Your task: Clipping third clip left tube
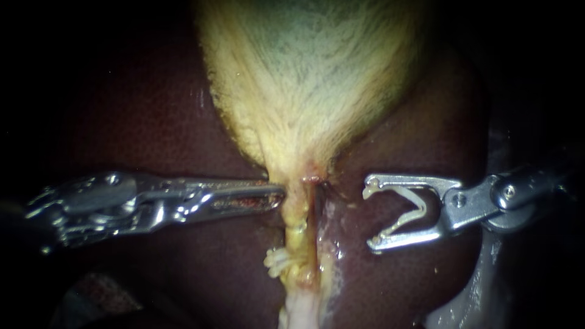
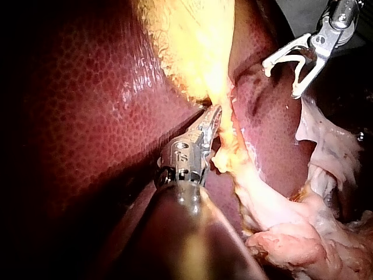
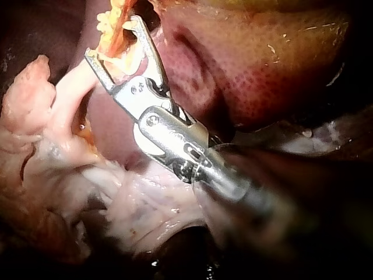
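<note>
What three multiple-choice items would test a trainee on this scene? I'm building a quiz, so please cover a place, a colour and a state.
1. Where is the clip held by the right instrument?
A. Beside the tube, apart from it
B. Around the tube
C. On the gallbladder

2. What colour is that clip?
A. Blue
B. White
C. Black

3. What state is the clip in?
A. Squeezed flat
B. Snapped in two
C. Open

Answers: 1 A, a gap shows between clip and tube; 2 B, it looks white against the metal jaws; 3 C, its legs spread in a V.
</note>
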### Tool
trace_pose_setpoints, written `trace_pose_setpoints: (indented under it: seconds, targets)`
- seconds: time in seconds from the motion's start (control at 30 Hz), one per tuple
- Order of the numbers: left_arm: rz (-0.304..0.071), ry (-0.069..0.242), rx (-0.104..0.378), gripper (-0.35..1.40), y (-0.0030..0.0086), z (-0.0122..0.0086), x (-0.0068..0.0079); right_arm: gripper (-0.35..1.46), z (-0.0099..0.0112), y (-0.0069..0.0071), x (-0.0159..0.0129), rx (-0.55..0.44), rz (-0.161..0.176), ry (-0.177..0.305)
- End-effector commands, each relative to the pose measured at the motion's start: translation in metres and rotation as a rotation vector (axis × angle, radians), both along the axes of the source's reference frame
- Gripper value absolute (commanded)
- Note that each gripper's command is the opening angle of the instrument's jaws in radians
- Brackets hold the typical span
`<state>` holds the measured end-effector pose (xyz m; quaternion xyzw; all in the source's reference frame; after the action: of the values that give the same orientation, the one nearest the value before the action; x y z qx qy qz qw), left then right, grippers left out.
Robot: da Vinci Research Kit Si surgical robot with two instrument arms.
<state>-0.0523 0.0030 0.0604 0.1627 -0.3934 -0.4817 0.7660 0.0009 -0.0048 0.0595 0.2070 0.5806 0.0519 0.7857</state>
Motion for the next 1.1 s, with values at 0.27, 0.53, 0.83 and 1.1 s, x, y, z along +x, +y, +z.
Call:
trace_pose_setpoints:
  seconds: [0.27, 0.53, 0.83, 1.1]
  targets:
    - [0.001, -0.001, 0.0, -0.35, 0.0, -0.0001, 0.0001, 0.6, 0.0002, -0.0005, 0.0008, 0.0, -0.005, 0.003]
    - [0.005, -0.004, 0.004, -0.35, 0.0004, -0.0012, 0.0022, 0.6, 0.0019, -0.003, 0.0038, 0.039, -0.012, -0.003]
    - [-0.002, 0.003, 0.004, -0.35, 0.0007, -0.0027, 0.0042, 0.59, 0.0056, -0.0059, 0.009, 0.186, 0.007, -0.049]
    - [-0.002, 0.003, 0.005, -0.35, 0.0002, -0.004, 0.0045, 0.56, 0.0086, -0.0057, 0.0113, 0.302, 0.051, -0.097]
